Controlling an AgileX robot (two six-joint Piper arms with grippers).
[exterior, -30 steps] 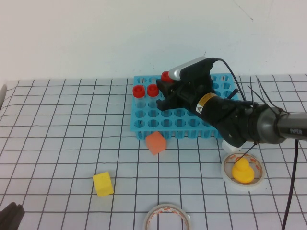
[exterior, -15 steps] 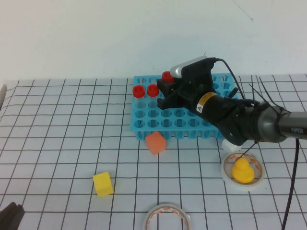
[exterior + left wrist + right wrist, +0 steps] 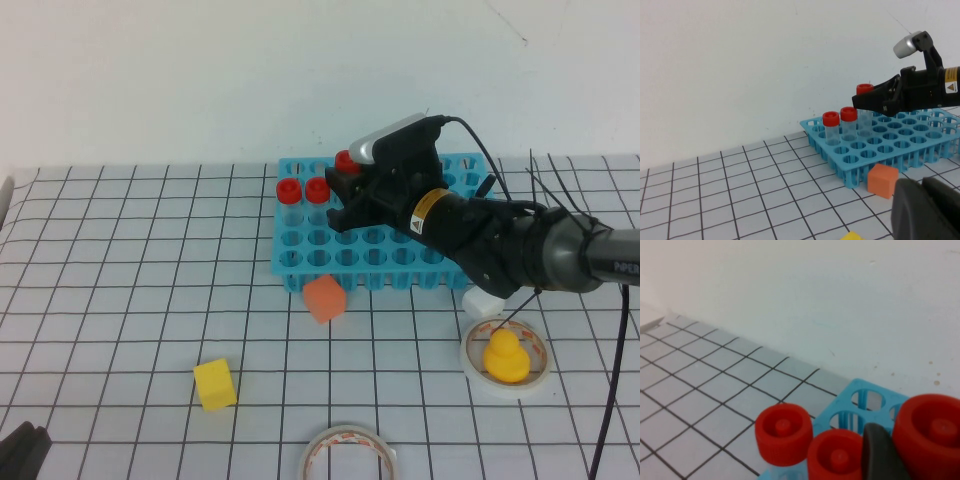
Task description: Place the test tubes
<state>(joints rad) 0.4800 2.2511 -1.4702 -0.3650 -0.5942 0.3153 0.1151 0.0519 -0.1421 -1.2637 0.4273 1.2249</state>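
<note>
A blue test-tube rack (image 3: 300, 262) stands at the back middle of the gridded table. Two red-capped tubes (image 3: 289, 190) (image 3: 318, 189) stand in its left holes. My right gripper (image 3: 347, 192) is shut on a third red-capped tube (image 3: 346, 160), upright over the rack's far row with its cap higher than the other two. In the right wrist view one dark finger (image 3: 880, 455) presses beside that cap (image 3: 932, 430). From the left wrist view the held tube (image 3: 864, 90) reaches down to the rack (image 3: 850, 170). My left gripper (image 3: 20, 450) is shut and holds nothing, at the near left corner.
An orange cube (image 3: 324, 299) lies against the rack's front. A yellow cube (image 3: 215, 384) sits nearer left. A yellow duck (image 3: 505, 357) rests inside a tape roll (image 3: 470, 362) at the right, and another tape roll (image 3: 348, 452) lies at the near edge.
The right arm's forearm has shifted slightly; the held tube stays at nearly the same spot over the rack. The left arm has not moved.
</note>
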